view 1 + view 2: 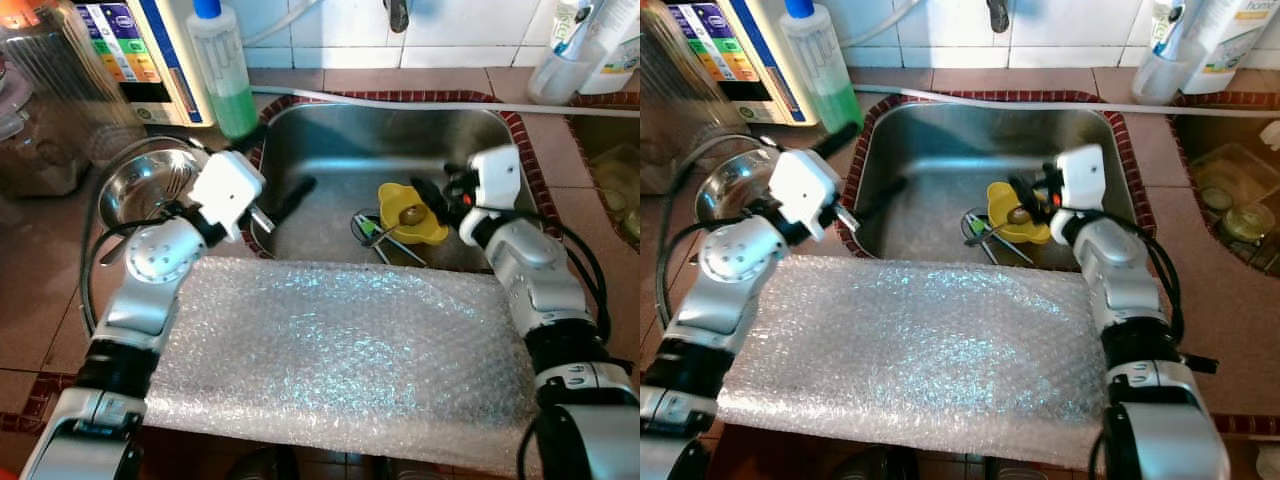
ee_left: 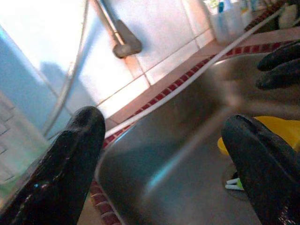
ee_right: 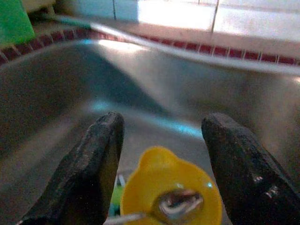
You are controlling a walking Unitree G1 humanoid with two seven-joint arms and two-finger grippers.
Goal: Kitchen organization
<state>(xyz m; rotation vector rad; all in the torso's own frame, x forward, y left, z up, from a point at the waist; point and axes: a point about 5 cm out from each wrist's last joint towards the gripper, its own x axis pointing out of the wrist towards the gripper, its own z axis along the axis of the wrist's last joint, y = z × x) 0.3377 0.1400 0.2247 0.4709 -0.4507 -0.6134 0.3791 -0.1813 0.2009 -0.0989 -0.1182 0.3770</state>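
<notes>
right hand [image 3: 161, 154]: fingers spread, holding nothing, hovering just above yellow bowl [image 1: 411, 212] | spoon [image 3: 174, 205]: bowl end in the yellow bowl, handle running toward the sink's [image 1: 340, 150] left side over the drain | left hand [image 2: 168, 159]: released, at sink's left rim, fingers pointing into basin | bubble wrap [image 1: 340, 360]: on counter [image 1: 30, 300] in front of the sink

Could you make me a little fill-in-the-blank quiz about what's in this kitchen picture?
1. The yellow bowl sits inside the steel ____.
2. A metal ____ rests in the yellow bowl.
3. The sheet of ____ wrap covers the counter in front of the sink.
4. The right end effector hovers over the bowl with its fingers ____.

Missing words: sink; spoon; bubble; open
</notes>
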